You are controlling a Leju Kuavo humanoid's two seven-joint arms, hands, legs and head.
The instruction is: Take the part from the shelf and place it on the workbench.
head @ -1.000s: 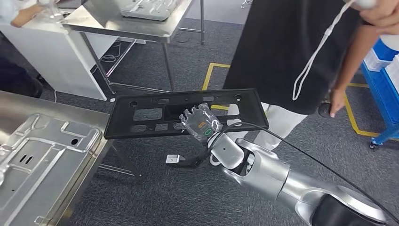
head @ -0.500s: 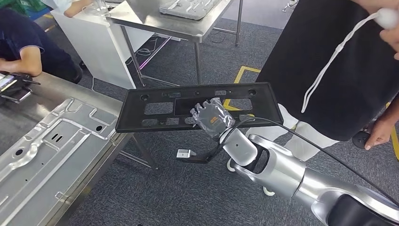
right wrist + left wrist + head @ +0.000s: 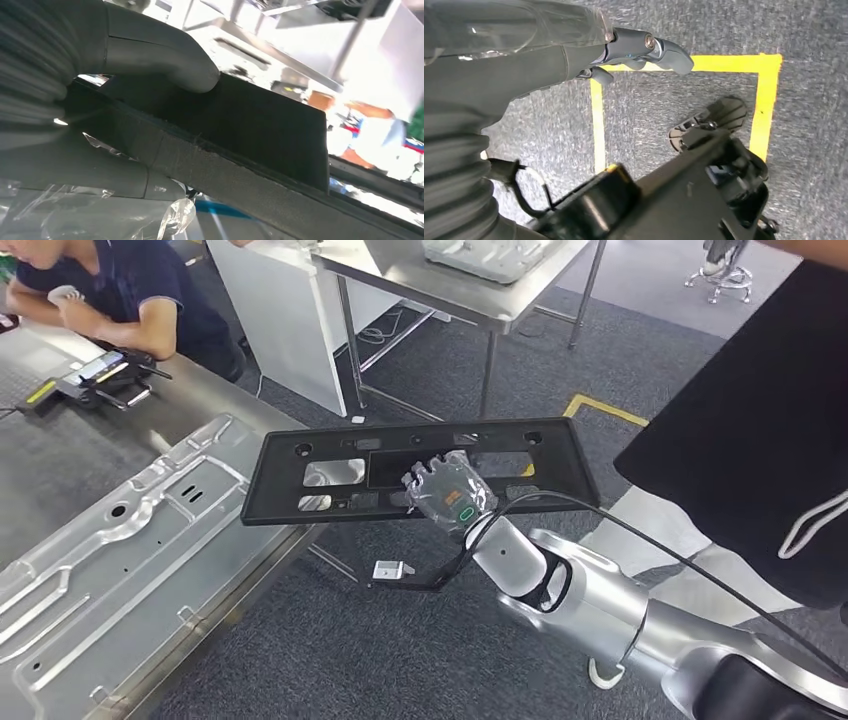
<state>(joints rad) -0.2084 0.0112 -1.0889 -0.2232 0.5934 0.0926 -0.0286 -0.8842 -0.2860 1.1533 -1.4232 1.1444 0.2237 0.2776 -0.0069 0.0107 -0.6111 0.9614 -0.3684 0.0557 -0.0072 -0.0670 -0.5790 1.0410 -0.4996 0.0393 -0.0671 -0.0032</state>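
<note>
Workbench (image 3: pixel 60 450) now fills much more of the head view than it did a second ago, and the seated person in the dark blue shirt (image 3: pixel 140 290) at its far side has come into the picture; the whole scene has slid across, so the camera has turned with the robot and the furniture has not moved. Against that shift, the black plastic panel (image 3: pixel 420 470) keeps the same place in front of the right hand (image 3: pixel 448 495), which grips it near the middle of its near long edge. One end of the panel now overhangs the bench's edge, above the corner of the stamped metal sheet (image 3: pixel 120 540) lying there, so the carry looks nearly done and the setting-down is what remains.

That panel is a long, flat, matte black rectangle with several rectangular cut-outs and small round holes near its corners, held roughly level in the air. In the right wrist view the grey thumb (image 3: pixel 165 55) presses on one face and the fingers (image 3: pixel 100 175) clamp the other.

Left hand (image 3: pixel 644 47) hangs over grey carpet with a yellow taped outline (image 3: pixel 764 100), fingers loosely apart and holding nothing.
</note>
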